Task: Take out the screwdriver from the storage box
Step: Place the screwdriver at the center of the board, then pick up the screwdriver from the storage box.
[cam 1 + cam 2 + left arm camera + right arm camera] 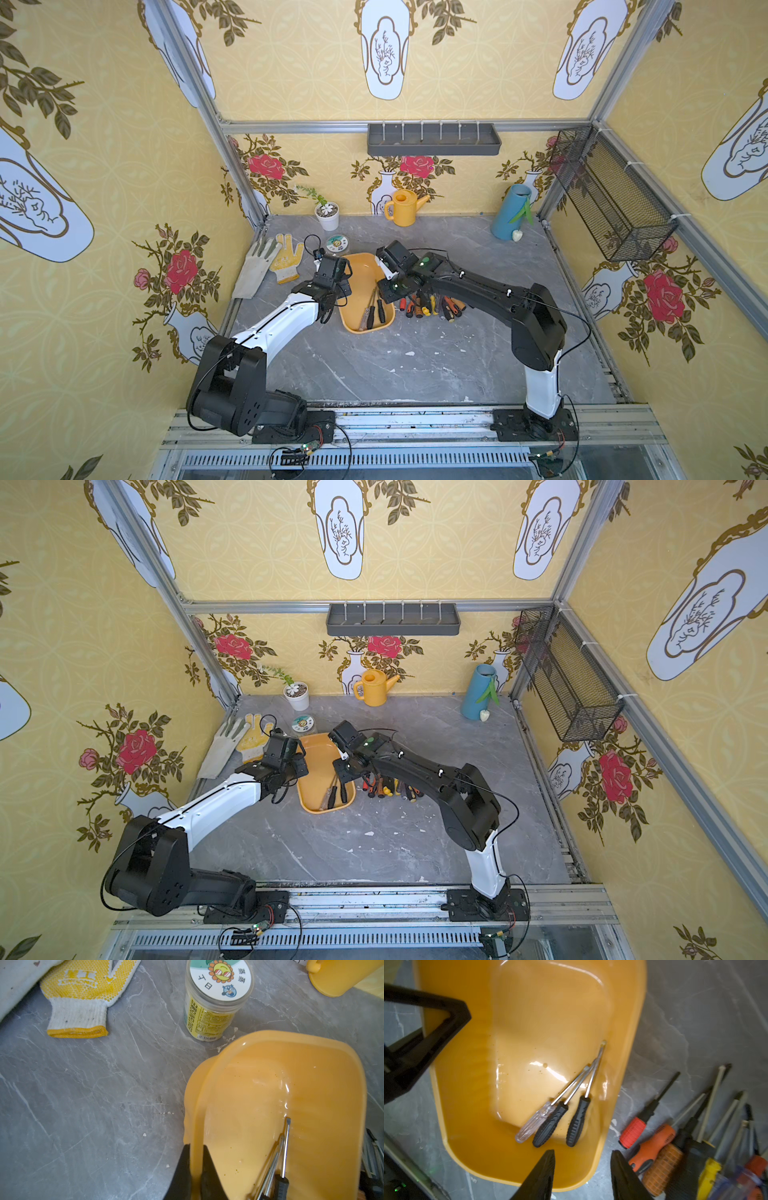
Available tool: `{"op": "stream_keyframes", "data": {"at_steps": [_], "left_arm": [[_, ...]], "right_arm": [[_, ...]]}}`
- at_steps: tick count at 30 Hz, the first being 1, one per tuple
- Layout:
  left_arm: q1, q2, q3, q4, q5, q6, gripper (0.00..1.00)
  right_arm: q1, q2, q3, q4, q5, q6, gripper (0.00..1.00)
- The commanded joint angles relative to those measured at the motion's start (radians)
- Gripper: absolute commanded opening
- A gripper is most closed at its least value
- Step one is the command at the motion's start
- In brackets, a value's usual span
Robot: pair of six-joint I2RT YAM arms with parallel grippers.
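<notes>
The yellow-orange storage box (360, 270) (318, 750) lies mid-table between my two arms. Three screwdrivers lie side by side on its floor near one end: one with a clear handle (535, 1124) and two with black handles (550, 1124) (578, 1122), seen in both top views as a small cluster (372, 311) (334, 793). My left gripper (196, 1146) (338, 293) is shut on the box's left rim (195, 1105), one finger on each side of it. My right gripper (583, 1151) (385, 291) hangs open just above the box's right rim, close to the handles, holding nothing.
A row of several screwdrivers (432, 307) (675, 1147) lies on the table right of the box. Two gloves (266, 266) and a labelled jar (216, 1001) sit to its far left. A plant pot (328, 214), a watering can (405, 208) and a blue vase (511, 212) stand at the back.
</notes>
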Motion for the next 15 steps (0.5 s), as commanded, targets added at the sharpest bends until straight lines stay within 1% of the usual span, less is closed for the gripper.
{"op": "stream_keyframes", "data": {"at_steps": [1,5,9,15], "left_arm": [[0.001,-0.002,-0.005,0.043,0.003,-0.01,0.0],[0.001,0.0,-0.008,0.045,0.002,-0.01,0.0],[0.001,0.0,-0.008,0.045,0.003,-0.01,0.0],[0.001,-0.001,-0.007,0.046,0.004,-0.006,0.0]], "right_arm": [[0.019,0.031,0.006,0.032,-0.053,0.048,0.47],[0.035,0.078,0.013,0.042,-0.081,0.092,0.43],[0.041,0.121,0.018,0.054,-0.093,0.127,0.43],[0.042,0.172,0.028,0.072,-0.118,0.138,0.42]]}}
